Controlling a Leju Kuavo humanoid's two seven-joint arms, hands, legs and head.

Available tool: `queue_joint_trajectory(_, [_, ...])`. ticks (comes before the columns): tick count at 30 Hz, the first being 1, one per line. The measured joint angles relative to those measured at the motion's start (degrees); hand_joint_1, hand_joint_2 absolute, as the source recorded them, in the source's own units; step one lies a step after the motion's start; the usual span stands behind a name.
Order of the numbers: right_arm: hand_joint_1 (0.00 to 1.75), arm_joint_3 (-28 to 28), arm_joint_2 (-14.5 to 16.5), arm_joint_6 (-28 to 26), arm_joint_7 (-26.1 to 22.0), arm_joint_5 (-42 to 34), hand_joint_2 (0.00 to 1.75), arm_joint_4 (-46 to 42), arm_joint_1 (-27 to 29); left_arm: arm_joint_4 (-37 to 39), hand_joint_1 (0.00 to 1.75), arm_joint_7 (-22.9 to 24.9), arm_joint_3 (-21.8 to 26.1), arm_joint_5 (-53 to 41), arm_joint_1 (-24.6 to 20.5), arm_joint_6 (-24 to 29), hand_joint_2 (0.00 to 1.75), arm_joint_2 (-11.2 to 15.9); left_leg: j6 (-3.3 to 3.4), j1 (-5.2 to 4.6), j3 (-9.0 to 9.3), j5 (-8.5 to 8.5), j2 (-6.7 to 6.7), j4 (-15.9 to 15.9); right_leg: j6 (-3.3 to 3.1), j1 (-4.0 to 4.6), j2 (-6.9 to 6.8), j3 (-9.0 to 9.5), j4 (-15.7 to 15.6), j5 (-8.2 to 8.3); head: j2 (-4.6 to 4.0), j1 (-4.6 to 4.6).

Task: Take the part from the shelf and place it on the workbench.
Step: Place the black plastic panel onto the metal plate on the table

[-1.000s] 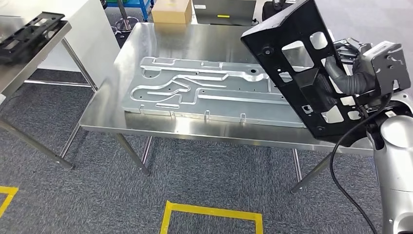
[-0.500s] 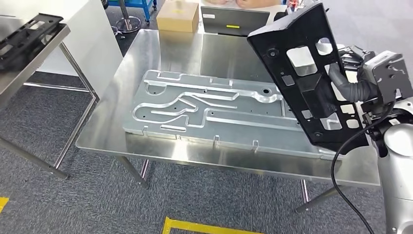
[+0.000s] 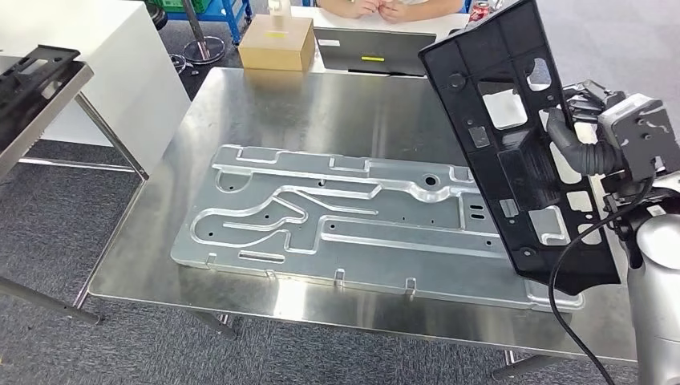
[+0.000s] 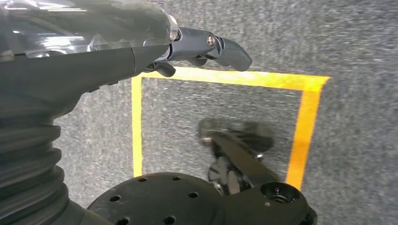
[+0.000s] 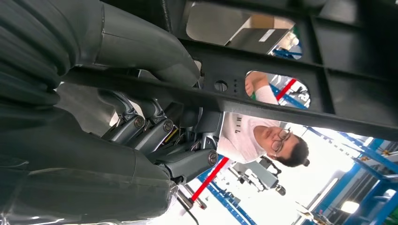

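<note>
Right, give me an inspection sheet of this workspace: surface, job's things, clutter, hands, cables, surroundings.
Surface: steel workbench, shiny, with a silver stamped plate lying flat on it.
Job's things: black part held tilted above the workbench's right end, not yet set down.
Clutter: cardboard box and dark laptop at the far edge.
Hands: right hand grips the part; left hand hangs over the floor, fingers holding nothing.
Cables: black cable loops beside the right arm.
Surroundings: person beyond the bench; yellow floor tape.
</note>
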Motion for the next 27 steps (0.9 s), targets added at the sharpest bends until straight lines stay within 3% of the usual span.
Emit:
queue_joint_trajectory(2, [1.75, -0.2, 0.4, 0.1, 0.3, 0.6, 1.75, -0.2, 0.6, 0.0, 0.0, 0.0, -0.2, 0.0, 0.1, 0.0, 1.75, 0.0, 0.63, -0.14, 0.13, 7.96, 0.04, -6.9, 0.39, 0.08, 0.07, 1.33, 0.1, -1.19, 0.0, 0.0])
queue_joint_trajectory(3, [1.75, -0.4, 0.5, 0.1, 0.4, 0.9, 1.75, -0.3, 0.9, 0.0, 0.0, -0.1, -0.2, -0.1, 0.2, 0.0, 1.75, 0.0, 1.01, -0.27, 0.18, 10.95, 0.04, -8.9, 0.7, 0.15, 0.17, 1.6, 0.1, -1.64, 0.0, 0.0])
queue_joint_trajectory(4, [1.75, -0.5, 0.7, 0.1, 0.5, 1.1, 1.75, -0.4, 1.1, 0.0, 0.0, -0.1, -0.3, -0.1, 0.2, 0.0, 1.75, 0.0, 1.33, -0.42, 0.13, 12.53, 0.02, -9.8, 1.06, 0.22, 0.27, 1.69, 0.1, -1.99, 0.0, 0.0])
queue_joint_trajectory(8, [1.75, -1.5, 1.0, 0.3, 0.6, 1.9, 1.75, -0.8, 1.5, 0.0, 0.0, -0.2, -0.3, -0.1, -0.1, 0.0, 1.75, -0.1, 2.5, -0.29, 1.08, 12.96, -0.08, -11.0, 2.29, 0.07, 0.34, 1.36, 1.4, -3.85, 0.0, -0.01])
queue_joint_trajectory(9, [1.75, -1.7, 1.0, 0.4, 0.6, 2.0, 1.75, -0.8, 1.6, 0.0, 0.0, -0.2, -0.3, -0.1, -0.2, 0.0, 1.75, -0.2, 2.82, -0.2, 1.46, 12.91, -0.09, -11.3, 2.45, 0.05, 0.31, 0.21, 3.8, -5.18, 0.0, 0.0])
queue_joint_trajectory(11, [1.75, -2.2, 1.0, 0.8, 0.6, 2.0, 1.75, -0.7, 1.6, 0.0, 0.0, -0.2, -0.3, 0.0, -0.3, 0.0, 1.75, -0.2, 3.42, -0.33, 1.88, 12.54, -0.1, -11.4, 2.81, 0.04, 0.29, -4.07, 11.4, -8.19, 0.0, 0.0])
queue_joint_trajectory(12, [1.75, -2.3, 0.9, 1.1, 0.7, 2.1, 1.75, -0.6, 1.7, 0.0, 0.0, -0.2, -0.3, 0.0, -0.3, 0.0, 1.75, -0.2, 3.63, -0.38, 2.02, 12.32, -0.11, -11.3, 3.08, -0.04, 0.29, -6.19, 14.6, -8.89, 0.0, 0.0])
queue_joint_trajectory(13, [1.75, -2.3, 0.9, 1.2, 0.8, 2.2, 1.75, -0.4, 1.7, 0.0, 0.0, -0.2, -0.3, 0.1, -0.3, 0.0, 1.75, -0.2, 3.77, -0.42, 2.19, 12.07, -0.14, -11.3, 3.39, -0.17, 0.28, -7.55, 16.1, -8.53, 0.0, 0.0])
queue_joint_trajectory(14, [1.75, -2.3, 0.9, 1.2, 1.0, 2.6, 1.75, -0.2, 1.6, 0.0, 0.0, -0.2, -0.3, 0.1, -0.3, 0.0, 1.75, -0.2, 3.79, -0.41, 2.37, 11.78, -0.2, -11.1, 3.69, -0.35, 0.26, -7.77, 15.3, -6.96, 0.0, 0.0])
queue_joint_trajectory(16, [1.75, -2.3, 0.9, 1.1, 1.4, 3.3, 1.75, 0.2, 1.3, 0.0, 0.0, -0.2, -0.3, 0.3, -0.3, 0.0, 1.75, -0.3, 3.55, -0.35, 2.65, 10.98, -0.4, -10.4, 4.26, -0.82, 0.16, -5.33, 8.1, -1.96, 0.0, 0.01])
queue_joint_trajectory(18, [1.75, -2.3, 1.0, 1.0, 1.8, 3.9, 1.75, 1.0, 0.6, 0.0, 0.0, -0.1, -0.3, 0.4, -0.4, 0.0, 1.75, -0.2, 3.18, -0.61, 2.36, 10.24, -0.65, -9.4, 4.22, -0.94, 0.11, -2.93, 2.0, 0.64, 0.0, -0.02])
queue_joint_trajectory(21, [1.75, -1.9, 1.2, 0.5, 2.4, 5.3, 1.75, 3.0, -0.8, 0.0, 0.0, 0.1, -0.3, 0.5, -0.4, 0.0, 1.75, -0.2, 2.94, -0.92, 2.0, 10.05, -0.79, -9.2, 3.37, -0.76, 0.17, -2.72, 0.9, 0.6, 0.0, -0.11])
queue_joint_trajectory(27, [1.75, 0.2, 2.4, -0.9, 3.3, 11.2, 1.75, 10.5, -7.6, 0.0, 0.0, 0.6, -0.3, 1.0, -0.6, 0.1, 1.75, -0.3, 2.61, -0.78, 2.13, 10.17, -0.76, -9.4, 3.24, -0.57, 0.23, -2.73, 0.9, 0.61, 0.0, -0.11])
